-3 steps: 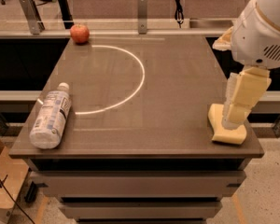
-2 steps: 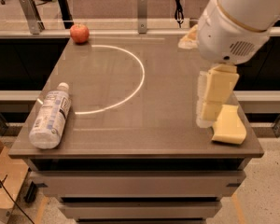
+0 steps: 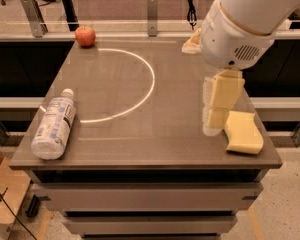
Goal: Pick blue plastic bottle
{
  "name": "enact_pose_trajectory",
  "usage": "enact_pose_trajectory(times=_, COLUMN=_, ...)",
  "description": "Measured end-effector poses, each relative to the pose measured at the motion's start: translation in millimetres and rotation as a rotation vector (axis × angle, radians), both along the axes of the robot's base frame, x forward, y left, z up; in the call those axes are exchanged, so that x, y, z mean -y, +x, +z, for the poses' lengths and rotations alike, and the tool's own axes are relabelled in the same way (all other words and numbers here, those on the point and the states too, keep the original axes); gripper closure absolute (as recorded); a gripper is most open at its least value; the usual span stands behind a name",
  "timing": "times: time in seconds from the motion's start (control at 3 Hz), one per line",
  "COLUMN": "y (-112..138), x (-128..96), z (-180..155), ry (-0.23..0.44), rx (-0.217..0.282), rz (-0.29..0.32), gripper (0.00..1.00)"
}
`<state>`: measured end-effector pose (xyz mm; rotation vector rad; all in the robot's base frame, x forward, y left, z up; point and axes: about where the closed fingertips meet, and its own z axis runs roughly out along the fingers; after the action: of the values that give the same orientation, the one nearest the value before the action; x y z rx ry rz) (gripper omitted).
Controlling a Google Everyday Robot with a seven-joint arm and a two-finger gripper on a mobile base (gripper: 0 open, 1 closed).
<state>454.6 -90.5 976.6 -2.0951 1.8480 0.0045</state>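
The blue plastic bottle (image 3: 54, 124) is a clear bottle with a white cap and a pale printed label. It lies on its side near the front left corner of the brown table (image 3: 155, 134), cap pointing away from me. My gripper (image 3: 216, 125), cream-coloured under the large white arm (image 3: 240, 24), hangs over the right side of the table just left of the yellow sponge. It is far to the right of the bottle and holds nothing that I can see.
A yellow sponge (image 3: 244, 132) lies near the front right corner. A red apple (image 3: 85, 35) sits at the back left edge. A pale part of my gripper shows at the back right, partly behind the arm. A white arc (image 3: 140, 94) is drawn on the tabletop.
The arm and gripper have moved left from above the sponge toward the table's middle. The sponge now shows fully. The bottle and apple have not moved.
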Motion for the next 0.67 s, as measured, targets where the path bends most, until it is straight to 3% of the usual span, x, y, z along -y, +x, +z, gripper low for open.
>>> enact_pose_trajectory(times=0.33, y=14.2, x=-38.6, z=-7.7, ry=-0.024, rx=0.026, rz=0.098, gripper=0.00)
enact_pose_trajectory(times=0.67, y=29.4, x=-87.6, z=-16.2, ry=-0.038, rx=0.071, rz=0.245, gripper=0.00)
